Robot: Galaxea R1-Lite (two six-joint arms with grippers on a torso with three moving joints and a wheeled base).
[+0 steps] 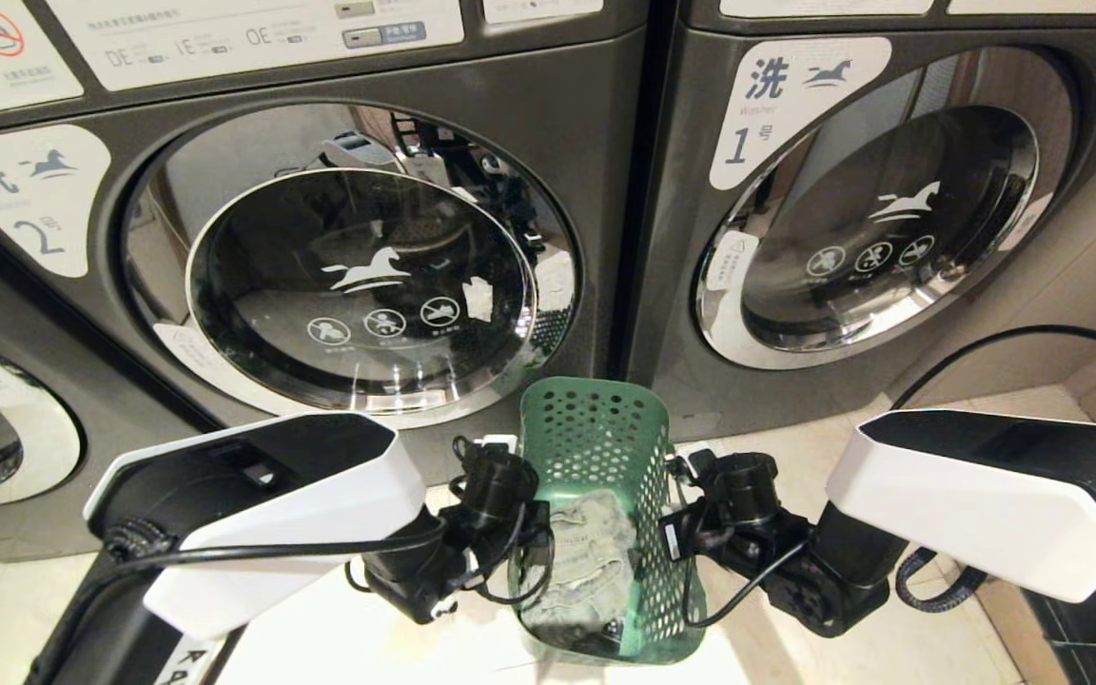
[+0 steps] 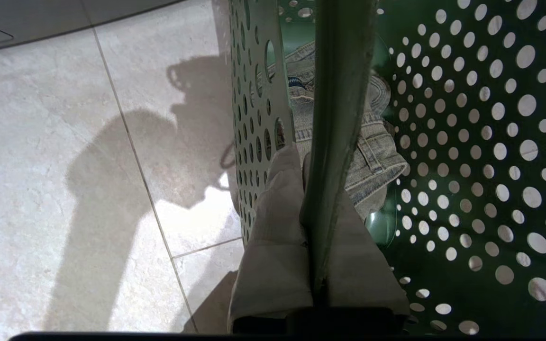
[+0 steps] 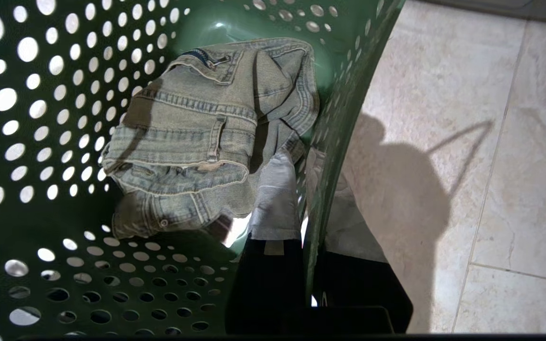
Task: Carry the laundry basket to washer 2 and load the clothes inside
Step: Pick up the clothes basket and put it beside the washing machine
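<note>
While my head camera takes in both machines, it gives me only the outline of the grip: the laundry basket [image 1: 596, 457] hangs between my two arms in front of washer 2 [image 1: 358, 276], whose door is shut, with the number 1 washer [image 1: 890, 209] to the right. From there I see the left tool [image 1: 537, 533] against one basket wall and the right tool [image 1: 672, 533] against the opposite wall, but not how the fingers sit.

My left wrist camera fills that in: the left tool [image 2: 318, 222] is clamped narrow on the basket [image 2: 467, 142] rim, one pale padded finger [image 2: 273, 227] outside the wall and the other inside. My right wrist camera shows the same for the right tool [image 3: 308, 199], pinched tight on the rim of the basket [image 3: 40, 118] with a finger on each face.

Only the wrist views show the clothes [image 3: 197, 142] clearly: folded denim with seams and a belt loop, lying on the basket bottom. They also show the pale tiled floor [image 2: 64, 189] beside the basket.
</note>
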